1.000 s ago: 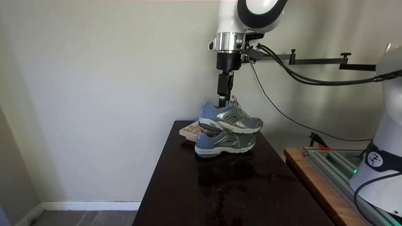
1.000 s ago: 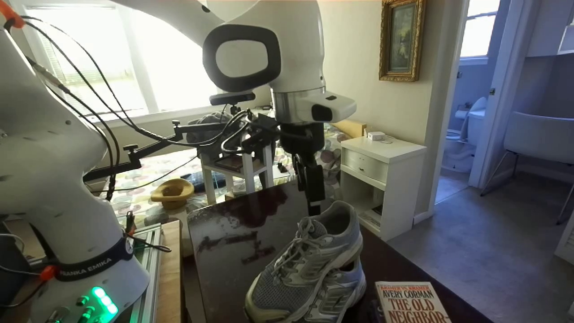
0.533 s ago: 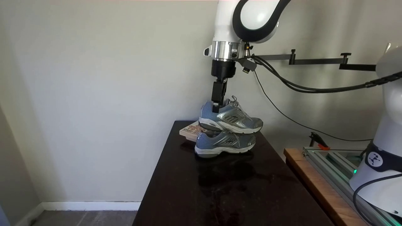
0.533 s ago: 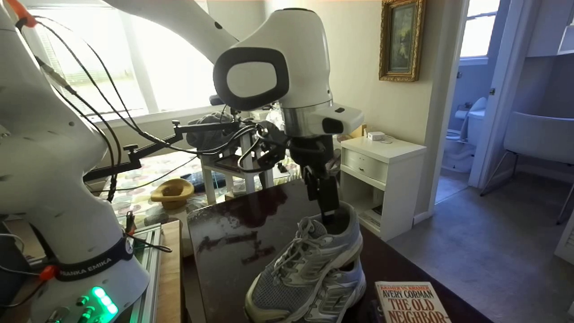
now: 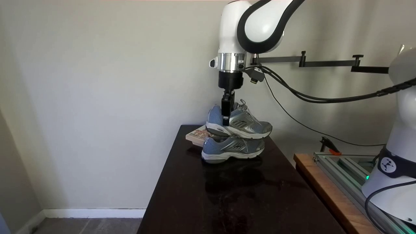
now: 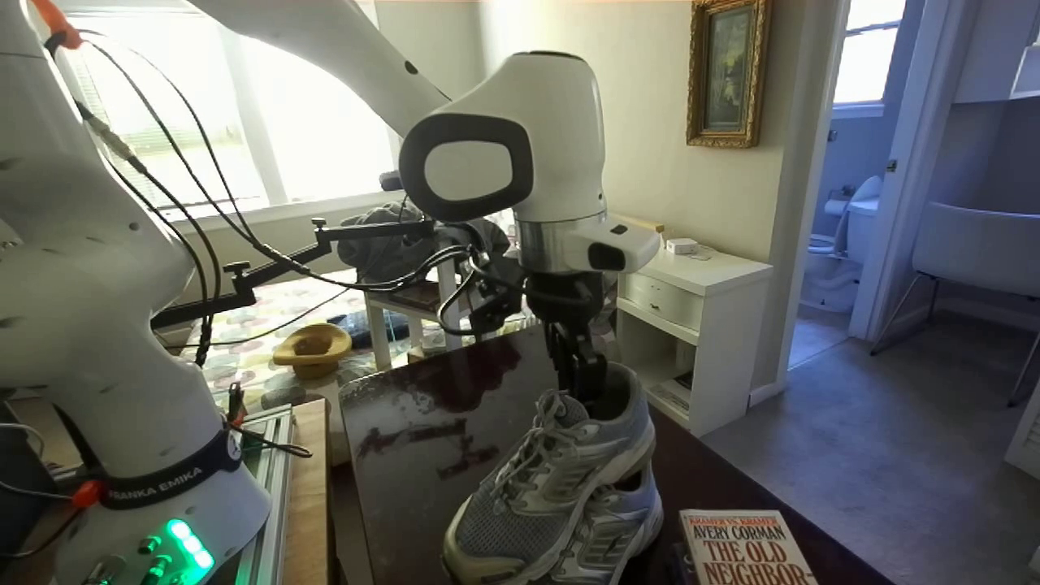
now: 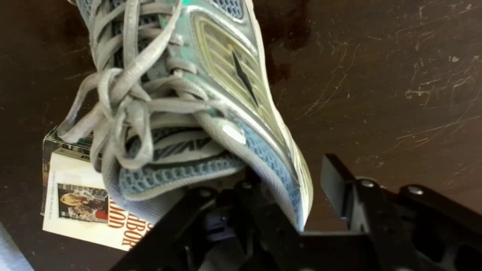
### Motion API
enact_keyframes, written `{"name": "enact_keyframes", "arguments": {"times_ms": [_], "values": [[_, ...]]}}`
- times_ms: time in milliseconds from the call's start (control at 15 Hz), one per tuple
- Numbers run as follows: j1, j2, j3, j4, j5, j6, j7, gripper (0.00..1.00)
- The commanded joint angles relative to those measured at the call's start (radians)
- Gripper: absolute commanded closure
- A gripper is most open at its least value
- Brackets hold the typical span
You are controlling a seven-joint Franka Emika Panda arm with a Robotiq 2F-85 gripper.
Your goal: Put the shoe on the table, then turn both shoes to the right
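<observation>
Dark, scratched tabletop [image 5: 260,208]

In an exterior view we see the glossy brown tabletop run from mid-frame down to the bottom edge. The lower shoe [image 5: 232,150] stands on it sole down near the middle of that frame, toe to the right. Just beside it lies a paperback [image 6: 746,546], which we find at the lower right in an exterior view; a dark, patterned item [image 7: 56,140] shows under its edge, and we cannot tell what it is. In the wrist view, pale scratches [image 7: 420,92] mark the right side and reddish patches [image 7: 282,41] the top of the frame.
</observation>
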Motion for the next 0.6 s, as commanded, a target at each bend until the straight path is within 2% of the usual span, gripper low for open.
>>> {"name": "enact_keyframes", "arguments": {"times_ms": [0,133,200,533], "values": [[0.005,-0.016,0.006,0.011,0.026,-0.037,-0.027,0.84],[0.011,-0.040,0.008,0.012,0.047,-0.073,-0.044,0.96],[0.017,-0.057,0.008,0.014,0.075,-0.106,-0.067,0.99],[0.045,-0.120,0.008,0.035,0.172,-0.233,-0.164,0.98]]}}
